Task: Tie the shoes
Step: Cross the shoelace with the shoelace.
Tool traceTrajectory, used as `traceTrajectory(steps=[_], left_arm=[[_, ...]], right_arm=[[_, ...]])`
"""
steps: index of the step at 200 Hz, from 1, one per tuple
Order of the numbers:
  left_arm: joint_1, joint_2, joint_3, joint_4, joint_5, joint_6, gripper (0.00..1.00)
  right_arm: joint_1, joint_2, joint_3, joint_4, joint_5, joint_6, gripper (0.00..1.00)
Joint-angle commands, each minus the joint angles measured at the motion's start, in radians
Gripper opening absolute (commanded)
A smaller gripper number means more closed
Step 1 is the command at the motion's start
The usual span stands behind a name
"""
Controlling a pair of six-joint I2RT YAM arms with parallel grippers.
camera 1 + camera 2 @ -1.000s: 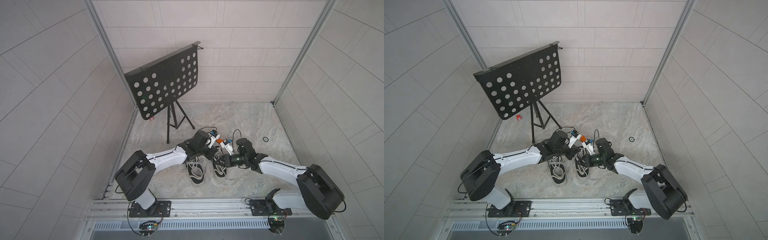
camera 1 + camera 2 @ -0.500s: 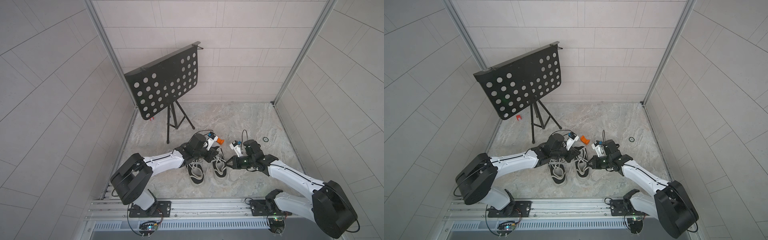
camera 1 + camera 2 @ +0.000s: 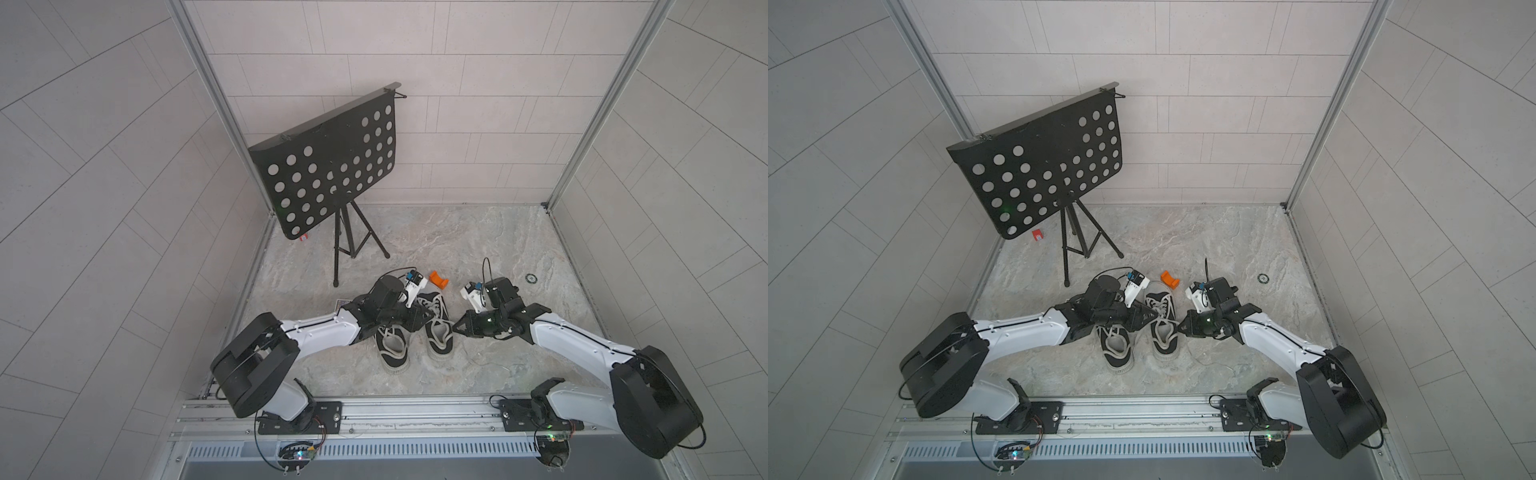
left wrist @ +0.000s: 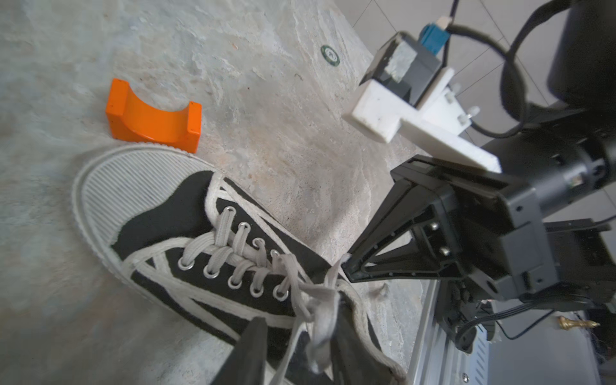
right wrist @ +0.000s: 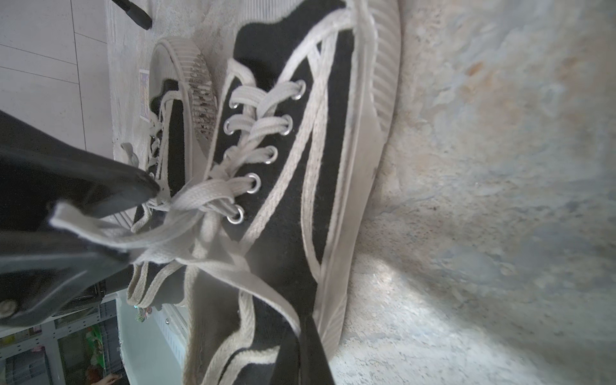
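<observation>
Two black canvas shoes stand side by side with their toes away from the arms' bases: one under my left arm, the other beside it. In the left wrist view my left gripper is open over that second shoe, with its loose whitish lace hanging between the spread fingers. My right gripper is shut on a strand of the same lace at the shoe's outer side. In both top views its tip points at the shoe. The knot area is a loose tangle.
An orange block lies just beyond the shoes' toes. A black perforated music stand on a tripod stands at the back left. A small ring lies on the stone floor to the right. The arms' rail runs along the front.
My left gripper has opened and let go of the lace. The right arm has drawn back to the right with its lace strand, to the shoe's outer side.
</observation>
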Motion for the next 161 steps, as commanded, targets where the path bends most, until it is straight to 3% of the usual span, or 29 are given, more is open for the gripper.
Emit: traceTrajectory(steps=[1, 14, 32, 65, 115, 161], left_arm=[[0.025, -0.060, -0.045, 0.063, -0.018, -0.031, 0.53], [0.041, -0.086, -0.070, 0.089, -0.016, -0.055, 0.59], [0.057, -0.106, -0.100, 0.105, -0.029, -0.083, 0.61], [0.081, -0.075, -0.122, 0.103, -0.090, -0.132, 0.34], [0.083, 0.062, -0.062, 0.123, 0.005, -0.149, 0.21], [0.082, 0.161, -0.013, 0.208, 0.119, -0.170, 0.15]], right_arm=[[-0.001, 0.008, 0.029, -0.018, 0.012, -0.025, 0.01], [-0.001, 0.013, 0.039, -0.020, 0.012, -0.028, 0.01], [-0.001, 0.023, 0.056, -0.023, 0.015, -0.034, 0.01], [-0.001, 0.039, 0.069, -0.029, 0.016, -0.040, 0.01], [-0.001, 0.043, 0.097, -0.036, 0.006, -0.050, 0.00], [-0.001, 0.051, 0.115, -0.037, -0.005, -0.052, 0.00]])
